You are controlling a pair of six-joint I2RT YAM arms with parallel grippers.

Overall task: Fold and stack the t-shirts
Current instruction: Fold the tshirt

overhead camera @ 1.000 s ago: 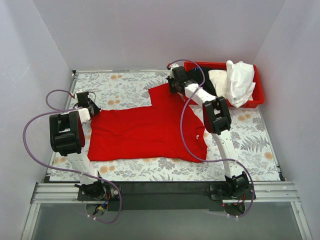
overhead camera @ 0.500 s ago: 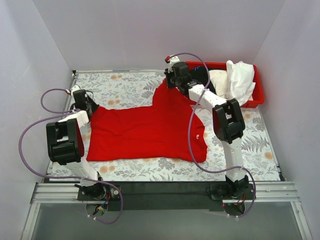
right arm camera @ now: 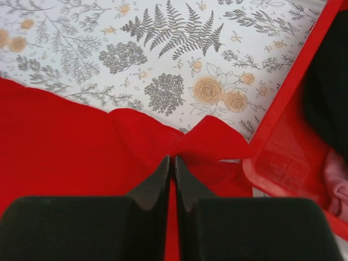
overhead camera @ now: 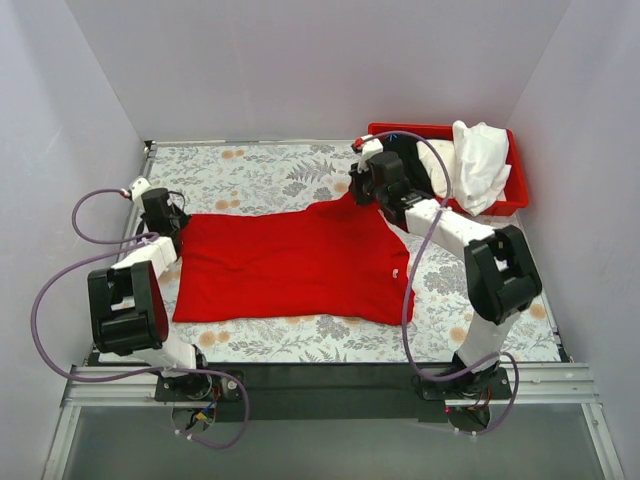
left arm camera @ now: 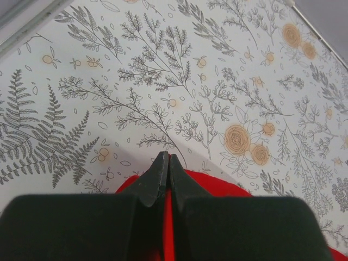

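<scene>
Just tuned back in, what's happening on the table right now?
Both arms have hold of the red t-shirt, which lies spread on the floral table. The left gripper is shut on its far left corner, the right gripper on a bunched far right corner beside the red bin. That bin holds the other shirts.

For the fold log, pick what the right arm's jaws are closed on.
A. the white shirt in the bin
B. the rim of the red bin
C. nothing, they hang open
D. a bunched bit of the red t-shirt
D: in the right wrist view the right arm's jaws are shut, with the red t-shirt gathered into a bunch at their tips, beside the red bin but not on it.
</scene>
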